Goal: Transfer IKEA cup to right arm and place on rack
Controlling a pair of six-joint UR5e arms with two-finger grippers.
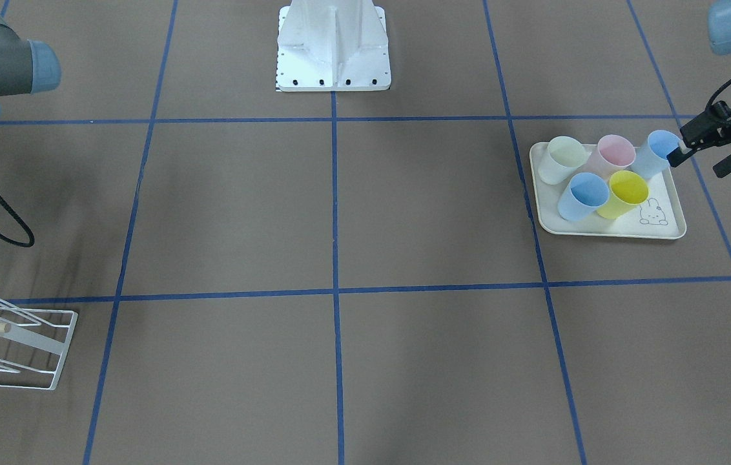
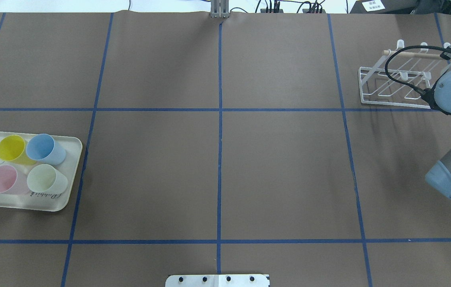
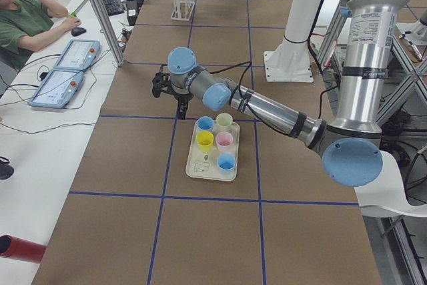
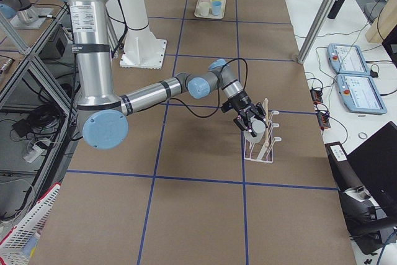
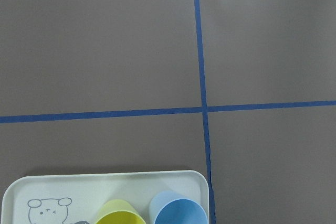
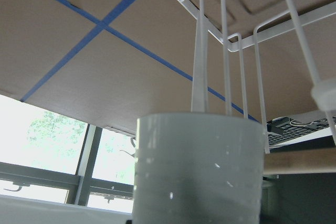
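My right gripper (image 4: 251, 125) holds a white IKEA cup (image 6: 199, 166) (image 4: 255, 130) right against the white wire rack (image 4: 263, 143) (image 2: 393, 81), whose prongs (image 6: 199, 51) stand just behind the cup. The gripper's own fingers do not show in the right wrist view. In the overhead view the wrist joint covers it. My left gripper (image 1: 700, 163) hangs open and empty above the far edge of the cream rabbit tray (image 1: 598, 230) (image 5: 105, 182), its tip lining up with a blue cup (image 1: 657, 152). Several pastel cups stand on that tray.
The white arm pedestal (image 1: 333, 51) stands at mid-table on the robot's side. A person (image 3: 30, 21) sits at a side desk with two teach pendants (image 3: 67, 78). Blue tape lines divide the brown tabletop.
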